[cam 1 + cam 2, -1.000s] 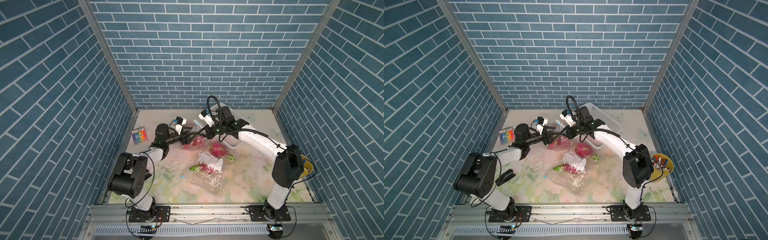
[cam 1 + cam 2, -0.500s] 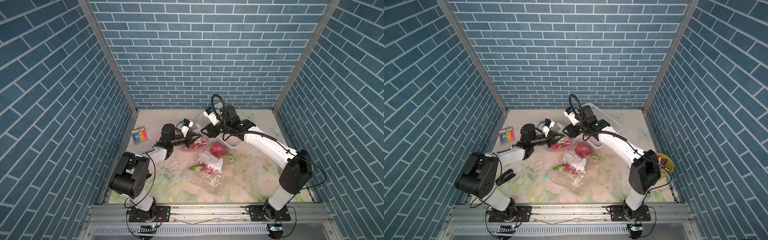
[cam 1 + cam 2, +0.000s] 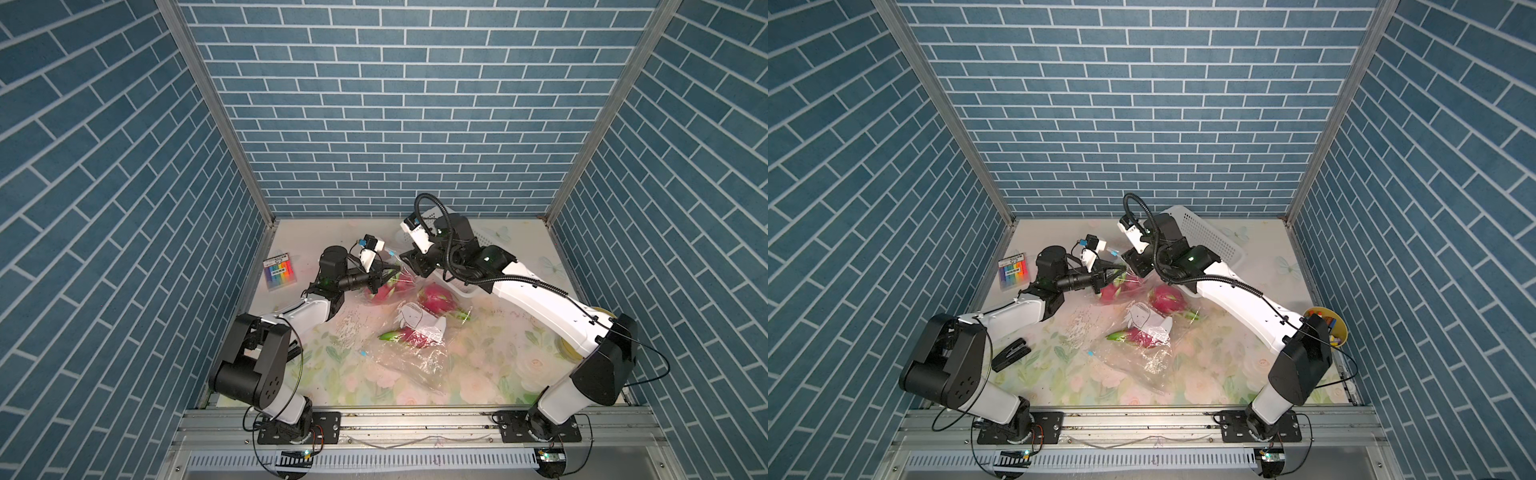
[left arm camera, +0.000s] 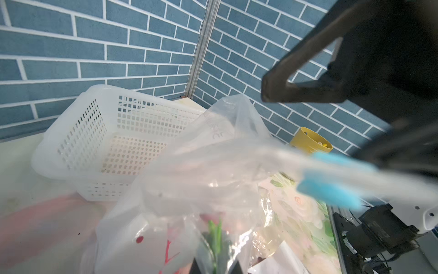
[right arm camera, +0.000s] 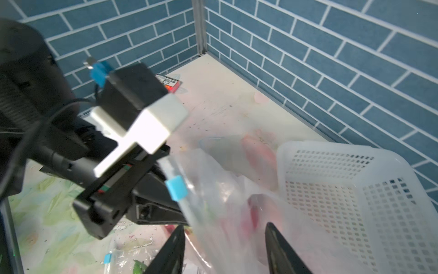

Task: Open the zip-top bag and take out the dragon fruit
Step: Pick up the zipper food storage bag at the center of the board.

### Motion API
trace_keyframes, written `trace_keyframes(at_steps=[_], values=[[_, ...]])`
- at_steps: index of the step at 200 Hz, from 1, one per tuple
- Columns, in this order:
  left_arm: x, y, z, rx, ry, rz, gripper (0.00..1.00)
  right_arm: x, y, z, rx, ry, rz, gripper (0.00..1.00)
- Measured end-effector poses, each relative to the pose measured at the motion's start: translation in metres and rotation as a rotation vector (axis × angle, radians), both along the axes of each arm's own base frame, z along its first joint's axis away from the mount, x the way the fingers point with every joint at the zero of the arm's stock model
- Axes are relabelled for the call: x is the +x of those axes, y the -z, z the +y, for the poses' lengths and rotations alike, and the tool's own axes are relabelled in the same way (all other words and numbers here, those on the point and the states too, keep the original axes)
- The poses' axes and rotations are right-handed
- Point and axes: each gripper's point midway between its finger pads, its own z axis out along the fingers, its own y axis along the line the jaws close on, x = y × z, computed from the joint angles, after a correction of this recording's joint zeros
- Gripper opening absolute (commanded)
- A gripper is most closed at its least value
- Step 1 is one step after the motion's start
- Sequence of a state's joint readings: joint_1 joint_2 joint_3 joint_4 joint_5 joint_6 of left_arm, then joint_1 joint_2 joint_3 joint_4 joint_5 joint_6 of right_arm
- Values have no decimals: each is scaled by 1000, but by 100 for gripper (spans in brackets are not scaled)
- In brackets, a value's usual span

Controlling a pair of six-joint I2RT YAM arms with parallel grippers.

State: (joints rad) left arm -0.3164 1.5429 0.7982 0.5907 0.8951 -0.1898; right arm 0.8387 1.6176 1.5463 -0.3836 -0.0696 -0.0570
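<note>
Both top views show three dragon fruits, two bags; left fingers pinch one, right fingers spread.

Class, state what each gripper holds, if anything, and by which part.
Left gripper pinches the dragon fruit in the zip-top bag by its green leaf tips. Right gripper is open, holding nothing.

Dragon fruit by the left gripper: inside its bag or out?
Inside: the dragon fruit shows pink through the clear zip-top bag by the left gripper.
</note>
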Motion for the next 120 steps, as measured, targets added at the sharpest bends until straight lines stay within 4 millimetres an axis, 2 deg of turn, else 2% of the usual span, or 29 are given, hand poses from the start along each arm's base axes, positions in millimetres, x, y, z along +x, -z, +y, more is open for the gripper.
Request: trace_keyframes(at_steps=[30,71,120], values=[[0,0,0,-1,-1,6,2,-5,10,19,-40,-34,-26,56],[0,0,0,-2,2,7,1,12,20,19,-92,13,-72,53],[-2,-1,-1,-4,14,7,2,24,10,17,-103,45,-152,40]])
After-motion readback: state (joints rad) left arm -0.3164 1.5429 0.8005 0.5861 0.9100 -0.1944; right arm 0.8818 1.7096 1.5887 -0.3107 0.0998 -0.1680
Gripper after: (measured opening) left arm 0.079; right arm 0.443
